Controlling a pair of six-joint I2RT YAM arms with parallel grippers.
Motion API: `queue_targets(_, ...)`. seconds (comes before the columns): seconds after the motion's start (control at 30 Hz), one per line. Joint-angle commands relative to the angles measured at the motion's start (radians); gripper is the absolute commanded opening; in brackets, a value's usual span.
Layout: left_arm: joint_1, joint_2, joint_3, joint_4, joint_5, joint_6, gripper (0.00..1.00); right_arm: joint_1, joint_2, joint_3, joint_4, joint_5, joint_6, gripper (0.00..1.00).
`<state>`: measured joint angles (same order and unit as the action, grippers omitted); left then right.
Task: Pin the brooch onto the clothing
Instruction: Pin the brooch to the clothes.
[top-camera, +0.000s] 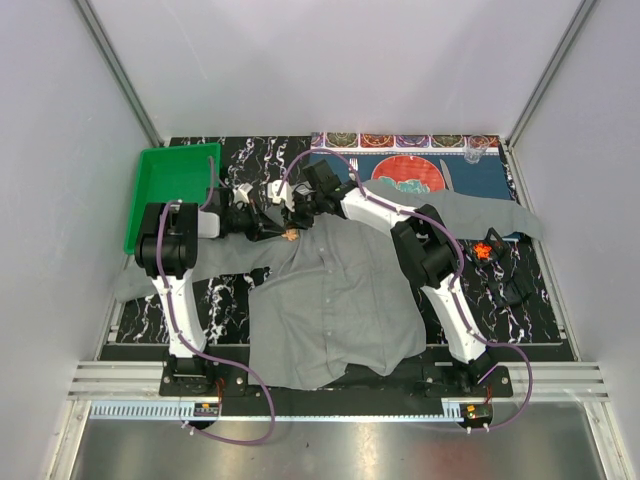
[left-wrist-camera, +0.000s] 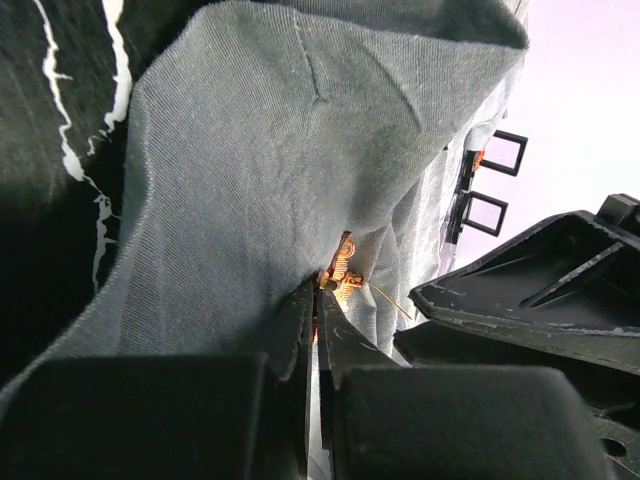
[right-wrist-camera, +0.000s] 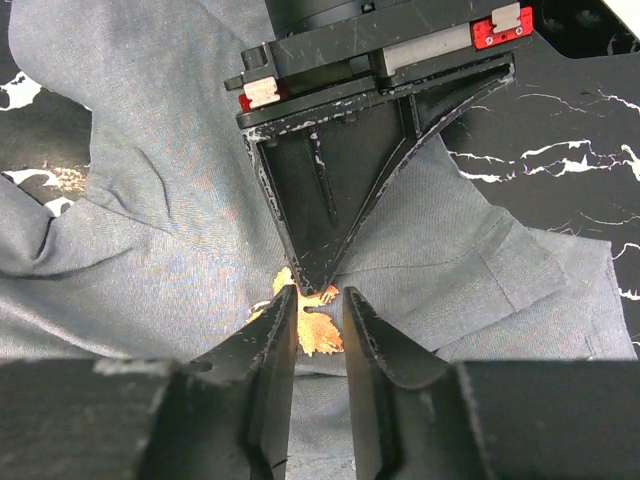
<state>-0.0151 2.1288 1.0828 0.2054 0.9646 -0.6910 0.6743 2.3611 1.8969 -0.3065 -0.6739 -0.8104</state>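
Grey clothing (top-camera: 340, 300) is lying spread out on the black table (top-camera: 530, 300), which has white wiggly lines on it. It is a shirt with long sleeves, and it is filling most of the middle. One sleeve is reaching out to the left. The other sleeve is reaching to the right and lying over the near edge of a blue placemat (top-camera: 480, 180) at the back.

Both arms are bending in toward the top edge of the shirt, and their tips are meeting there.

The left gripper (left-wrist-camera: 318, 292) is squeezing a fold of the clothing. Its two fingers are pressing close together with the thin cloth caught between them, and the cloth is rising up around them like a little tent.

The brooch (right-wrist-camera: 318, 335) is small and gold-orange, shaped a bit like a leaf. It is sitting on the cloth right at the tip of the left gripper.

The right gripper (right-wrist-camera: 317, 300) is coming in from the other side and pointing straight at the left one, almost touching it. Its fingers are standing only a little way apart, and the brooch is showing in the narrow gap between them. I cannot tell if they are really pinching the brooch or just hanging over it.

A green tray (top-camera: 150, 200) is sitting at the back left, beside the left arm. A small orange thing (top-camera: 487, 250) is lying on the table to the right of the right arm, well apart from the brooch.
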Motion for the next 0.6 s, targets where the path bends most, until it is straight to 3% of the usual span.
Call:
queue_targets(0.0, -0.006, -0.033, 0.017, -0.063, -0.061, 0.056, 0.0, 0.01, -0.048, 0.007, 0.043, -0.004, 0.042, 0.37)
queue_targets(0.1, -0.006, -0.029, 0.025, -0.069, -0.066, 0.056, 0.0, 0.011, -0.077, -0.004, 0.053, -0.009, 0.057, 0.48)
queue_targets(0.3, -0.006, -0.027, 0.028, -0.069, -0.063, 0.058, 0.0, 0.005, -0.147, -0.024, 0.085, -0.022, 0.123, 0.58)
queue_targets(0.4, -0.006, -0.027, 0.028, -0.067, -0.06, 0.054, 0.0, -0.025, -0.198, -0.058, 0.096, -0.073, 0.174, 0.58)
queue_targets(0.57, -0.006, -0.029, 0.028, -0.063, -0.053, 0.053, 0.0, -0.084, -0.235, -0.127, 0.096, -0.142, 0.183, 0.44)
